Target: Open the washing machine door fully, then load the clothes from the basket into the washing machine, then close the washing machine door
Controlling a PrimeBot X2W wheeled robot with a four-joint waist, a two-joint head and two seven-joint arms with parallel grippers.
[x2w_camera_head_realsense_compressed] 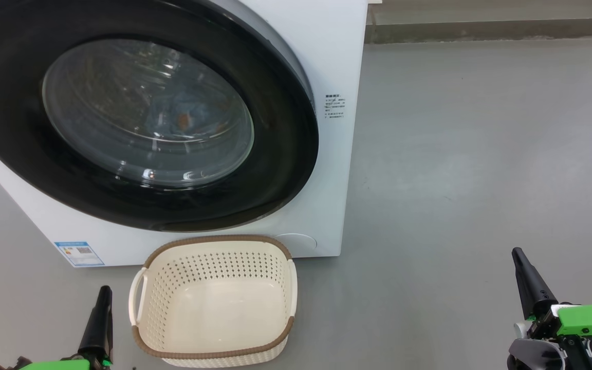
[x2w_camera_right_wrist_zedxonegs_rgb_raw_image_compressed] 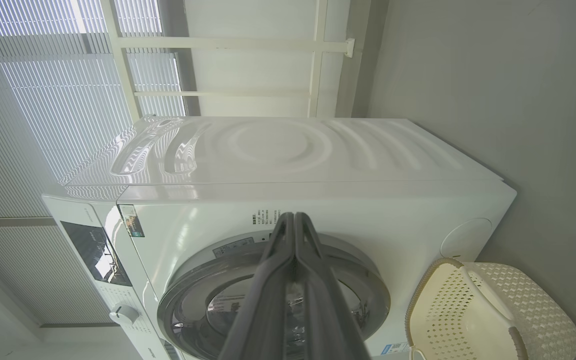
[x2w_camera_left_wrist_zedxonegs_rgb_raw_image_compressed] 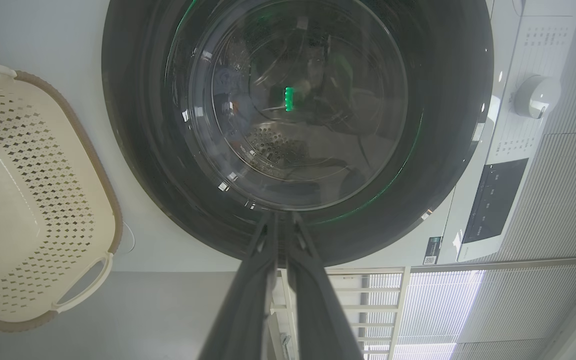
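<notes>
Head view: the large round washing machine door [x2w_camera_head_realsense_compressed: 288, 154], glossy black rim around clear bulging glass, appears shut against the big white front-loading washing machine [x2w_camera_head_realsense_compressed: 327, 46]. The clothes [x2w_camera_head_realsense_compressed: 188, 117], light blue fabric with orange-brown print, lie inside behind the glass. The small cream-white perforated plastic basket [x2w_camera_head_realsense_compressed: 214, 240] with brown woven-look rim stands empty on the grey floor [x2w_camera_head_realsense_compressed: 481, 154], just before the machine.

All three steps appear complete.

Count: one machine, one door, one basket; garment number indiscernible.

The left gripper [x2w_camera_head_realsense_compressed: 105, 293] and right gripper [x2w_camera_head_realsense_compressed: 518, 255] have fingers pressed together, holding nothing.
</notes>
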